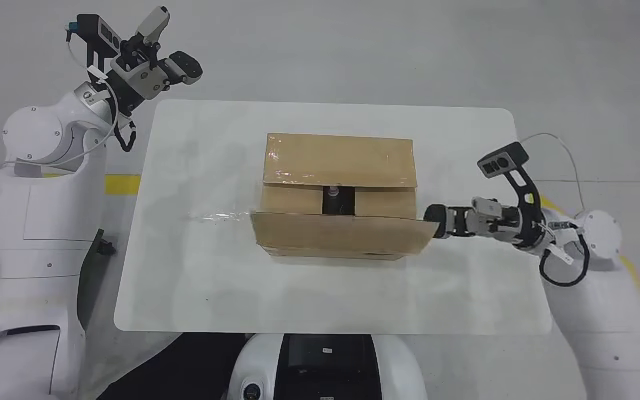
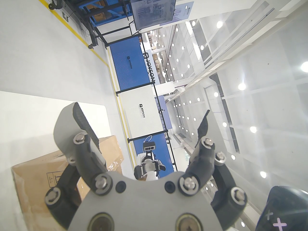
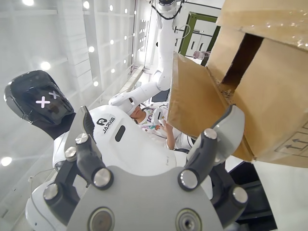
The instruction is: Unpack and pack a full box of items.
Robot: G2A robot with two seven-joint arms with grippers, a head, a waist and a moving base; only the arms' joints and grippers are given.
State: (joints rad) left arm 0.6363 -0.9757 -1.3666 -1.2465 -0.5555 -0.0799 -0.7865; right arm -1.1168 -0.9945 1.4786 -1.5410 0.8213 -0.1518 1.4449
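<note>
1. A brown cardboard box (image 1: pixel 385 205) is seen near the middle of a white table (image 1: pixel 200 280), with a long side turned towards the robot.
2. The rear flap (image 1: pixel 340 160) is laid nearly flat over the top, while the front flap (image 1: pixel 335 235) is tilted up and inwards. Clear tape (image 1: pixel 285 178) glints on the cardboard.
3. A narrow dark gap (image 1: pixel 338 200) is left between the flaps. Something dark is glimpsed inside, but what it is cannot be made out. The rest of the contents are hidden by the flaps.
4. The right gripper (image 1: pixel 437 219) is held at the box's right end, by the corner of the front flap. Its claw is spread apart, with nothing pinched. In the right wrist view one of its fingers (image 3: pixel 228 121) is seen against that corner; whether it is touching the cardboard cannot be told.
5. The left gripper (image 1: pixel 168 45) is held off the table's far left corner, well apart from the box. Its claw is spread wide and nothing is held. In the left wrist view the box is partly hidden behind one finger and is cut off at the picture's edge.
</note>
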